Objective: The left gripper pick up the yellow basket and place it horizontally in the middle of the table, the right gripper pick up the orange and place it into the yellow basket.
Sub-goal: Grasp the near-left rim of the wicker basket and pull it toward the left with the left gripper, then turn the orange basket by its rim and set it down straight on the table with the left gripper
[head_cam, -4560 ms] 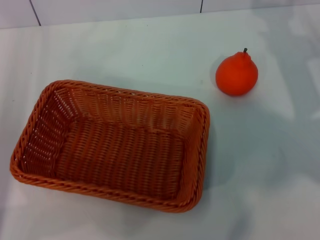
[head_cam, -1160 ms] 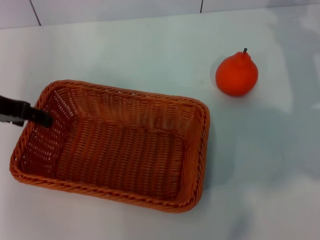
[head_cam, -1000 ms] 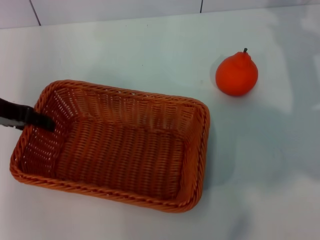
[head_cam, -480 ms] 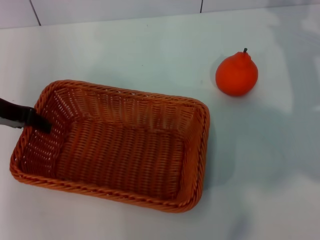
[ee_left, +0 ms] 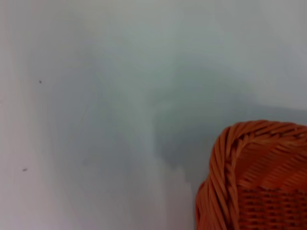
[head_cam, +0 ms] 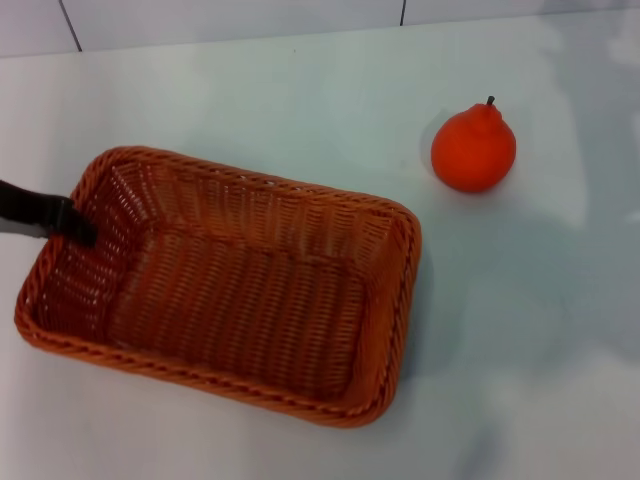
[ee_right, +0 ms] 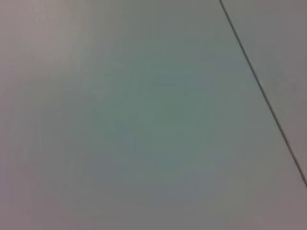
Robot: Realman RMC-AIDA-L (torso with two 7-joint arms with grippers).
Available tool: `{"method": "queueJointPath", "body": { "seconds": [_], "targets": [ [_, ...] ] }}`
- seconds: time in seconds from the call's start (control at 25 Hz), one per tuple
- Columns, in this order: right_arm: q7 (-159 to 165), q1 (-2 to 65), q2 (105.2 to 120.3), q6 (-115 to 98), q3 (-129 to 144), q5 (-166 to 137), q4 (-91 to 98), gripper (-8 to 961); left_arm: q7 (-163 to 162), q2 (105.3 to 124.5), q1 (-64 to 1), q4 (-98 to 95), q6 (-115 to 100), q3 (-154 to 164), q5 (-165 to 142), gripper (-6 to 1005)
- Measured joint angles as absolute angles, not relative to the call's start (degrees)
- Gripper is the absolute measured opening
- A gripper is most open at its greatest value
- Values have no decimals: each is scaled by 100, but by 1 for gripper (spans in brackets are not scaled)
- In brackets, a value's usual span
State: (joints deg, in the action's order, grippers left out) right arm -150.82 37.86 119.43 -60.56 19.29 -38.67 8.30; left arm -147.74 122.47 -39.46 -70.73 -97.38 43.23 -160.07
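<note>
Reaching over the yellow basket (head_cam: 235, 290) left rim, the left gripper (head_cam: 75, 222)

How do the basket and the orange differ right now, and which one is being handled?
The basket is large, rectangular and woven; the orange is small, round and smooth. The left pincer is at the basket's left rim; nothing touches the orange. Both sit on the table.
</note>
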Motion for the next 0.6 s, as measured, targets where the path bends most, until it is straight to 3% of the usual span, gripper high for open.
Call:
{"method": "queueJointPath", "body": {
  "seconds": [0.6],
  "targets": [
    [-15074,3832,11925,-5900,1671,-3867,812,955,-14966,12385,-3664,-6878,-9014,2984,-14401,167]
  ]
}}
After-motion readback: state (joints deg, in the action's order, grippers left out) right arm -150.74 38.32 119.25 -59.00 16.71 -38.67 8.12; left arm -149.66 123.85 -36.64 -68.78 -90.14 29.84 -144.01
